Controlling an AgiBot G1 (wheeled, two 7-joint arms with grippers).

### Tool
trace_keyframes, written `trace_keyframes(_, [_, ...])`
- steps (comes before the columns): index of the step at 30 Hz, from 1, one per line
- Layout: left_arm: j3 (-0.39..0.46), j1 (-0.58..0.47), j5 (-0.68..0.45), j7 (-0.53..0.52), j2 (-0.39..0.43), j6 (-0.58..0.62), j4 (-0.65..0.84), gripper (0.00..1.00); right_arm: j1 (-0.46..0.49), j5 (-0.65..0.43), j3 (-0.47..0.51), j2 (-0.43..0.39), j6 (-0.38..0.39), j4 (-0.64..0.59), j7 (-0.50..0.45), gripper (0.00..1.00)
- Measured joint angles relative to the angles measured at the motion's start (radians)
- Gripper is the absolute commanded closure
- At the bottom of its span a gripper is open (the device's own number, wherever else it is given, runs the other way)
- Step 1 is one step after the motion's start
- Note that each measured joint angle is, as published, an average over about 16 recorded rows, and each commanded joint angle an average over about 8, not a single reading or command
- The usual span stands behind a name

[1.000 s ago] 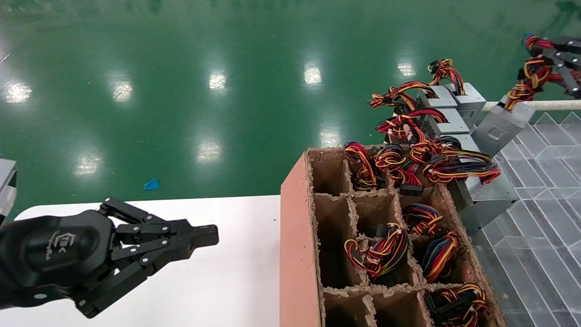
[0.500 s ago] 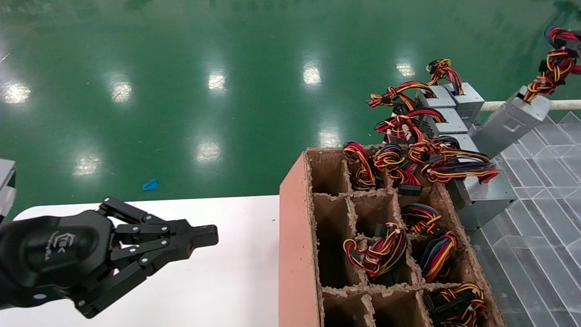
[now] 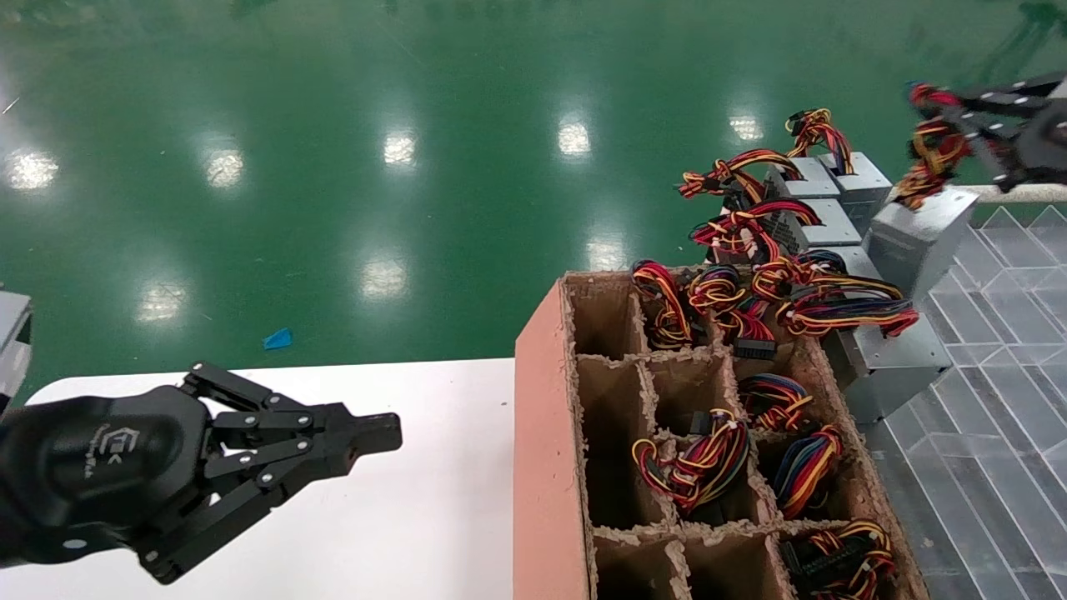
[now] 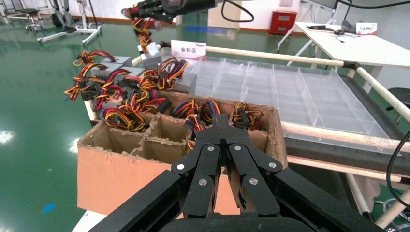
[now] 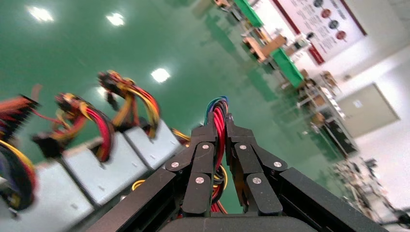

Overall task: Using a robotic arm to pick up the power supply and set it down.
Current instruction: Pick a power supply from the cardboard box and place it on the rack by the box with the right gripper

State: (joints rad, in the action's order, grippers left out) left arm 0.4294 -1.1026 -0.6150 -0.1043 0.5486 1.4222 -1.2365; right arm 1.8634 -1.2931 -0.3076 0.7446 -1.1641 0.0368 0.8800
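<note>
The power supply (image 3: 917, 236), a small grey metal box, hangs at the far right by its red, yellow and black wire bundle (image 3: 927, 150). My right gripper (image 3: 959, 107) is above it, shut on those wires. In the right wrist view, red wires (image 5: 220, 145) run pinched through the right gripper (image 5: 218, 121); the box itself is hidden below the hand. The left wrist view shows the same power supply (image 4: 151, 49) far off, under the right arm's hand (image 4: 162, 7). My left gripper (image 3: 379, 433) is parked over the white table, fingers pressed together, holding nothing (image 4: 222, 122).
A row of similar grey wired boxes (image 3: 821, 208) stands just left of the hanging one. A divided cardboard box (image 3: 543, 417) holds more wire bundles. A clear compartment tray (image 3: 1000, 350) and a white rail (image 3: 1021, 193) lie to the right. The white table (image 3: 400, 517) is in front.
The right gripper swung out to the right edge, then back left. The power supply came with it and now hangs more upright, closer to the row. The left arm has not moved.
</note>
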Motion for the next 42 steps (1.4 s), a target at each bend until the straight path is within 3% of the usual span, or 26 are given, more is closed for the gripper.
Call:
trace_keyframes(22, [0.0,0.0,0.0,0.0,0.0,0.0,0.0,1.0,-0.021,0.01,0.006,0.056,-0.086,-0.028,-0.016,1.0])
trace_keyframes(42, [0.0,0.0,0.0,0.0,0.0,0.0,0.0,1.0,-0.033,0.065,0.044,0.077,0.085,-0.065,-0.018,1.0])
